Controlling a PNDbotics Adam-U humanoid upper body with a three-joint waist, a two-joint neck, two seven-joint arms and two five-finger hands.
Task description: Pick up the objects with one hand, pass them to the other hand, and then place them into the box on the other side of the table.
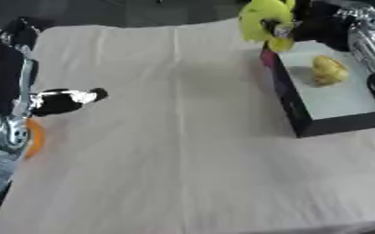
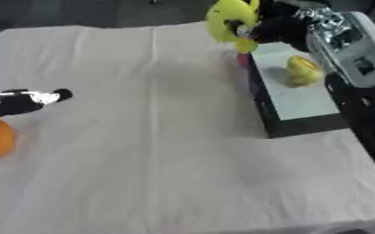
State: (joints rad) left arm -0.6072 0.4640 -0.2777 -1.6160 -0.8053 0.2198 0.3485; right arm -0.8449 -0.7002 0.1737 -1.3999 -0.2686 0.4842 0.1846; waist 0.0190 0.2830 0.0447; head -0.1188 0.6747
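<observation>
Now the right hand (image 2: pixel 275 29) carries a yellow toy (image 2: pixel 231 20) over the box (image 2: pixel 302 103).
Fingers curl around it for release; left hand (image 1: pixel 62 100), middle left, looks relaxed.

A yellow-green object (image 1: pixel 264 20) hangs above the dark box's (image 1: pixel 291 107) far corner; a yellow object (image 1: pixel 328 70) lies inside.

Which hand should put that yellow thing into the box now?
The right hand. It already holds the yellow object beside the box; the left hand is across the table.
</observation>
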